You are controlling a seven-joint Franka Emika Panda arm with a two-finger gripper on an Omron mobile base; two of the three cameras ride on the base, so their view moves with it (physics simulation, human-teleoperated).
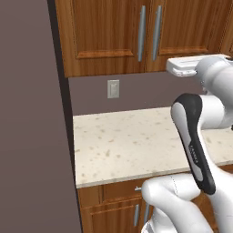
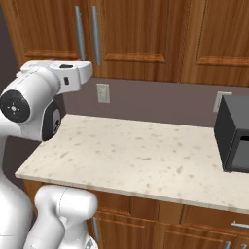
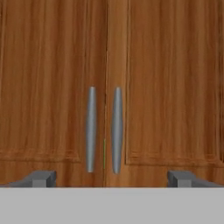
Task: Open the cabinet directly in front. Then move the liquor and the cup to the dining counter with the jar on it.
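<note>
Jaws wide open on my gripper (image 3: 112, 177), so I'm lining up on one silver bar handle (image 3: 117, 129) of the reddish-brown wooden cabinet (image 3: 170, 87), not the seam.

My gripper (image 3: 112, 178) faces the cabinet (image 3: 52, 87) with jaws wide apart and open air ahead of them. Both doors are shut, their two handles (image 3: 104, 129) side by side at the centre seam. The countertop (image 2: 136, 155) below offers broad bare passage. A dark appliance (image 2: 233, 141) blocks its right end. A dark wall panel (image 1: 32, 118) closes off the left side.
</note>
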